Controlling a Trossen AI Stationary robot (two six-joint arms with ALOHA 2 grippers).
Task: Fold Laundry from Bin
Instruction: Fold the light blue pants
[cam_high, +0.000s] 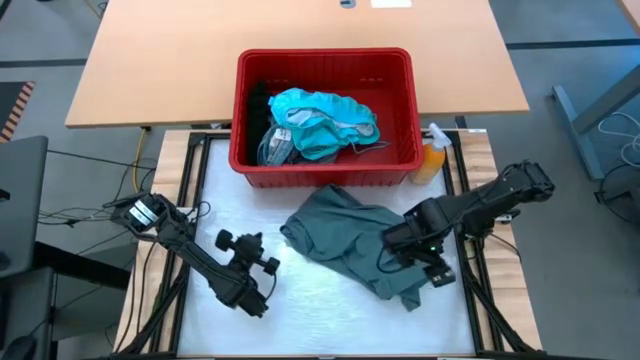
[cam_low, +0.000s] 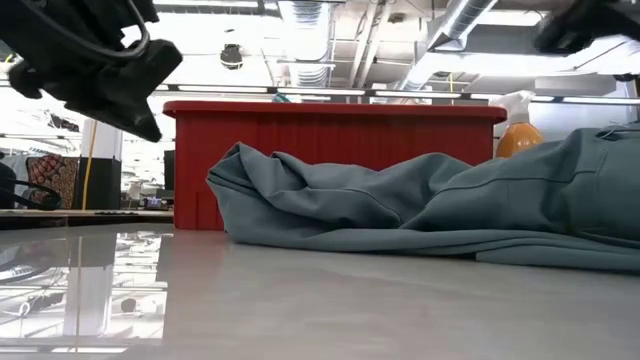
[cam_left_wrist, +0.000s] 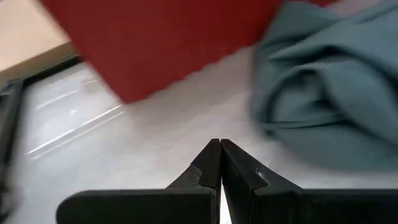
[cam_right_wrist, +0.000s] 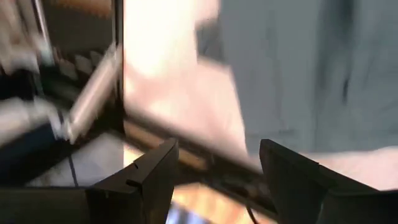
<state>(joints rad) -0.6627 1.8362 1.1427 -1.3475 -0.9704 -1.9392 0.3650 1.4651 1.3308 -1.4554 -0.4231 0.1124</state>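
Observation:
The red bin stands at the table's far side with bright teal laundry and a dark piece piled inside. A dull grey-green garment lies crumpled on the white table in front of the bin; it also shows in the low view. My left gripper is shut and hangs to the left of the garment, pointing toward it and the bin. My right gripper is open above the garment's right part, with nothing between its fingers.
An orange spray bottle stands by the bin's right near corner. A black metal frame borders the white table top. Bare table shows at the left and along the near edge. A wooden table lies behind the bin.

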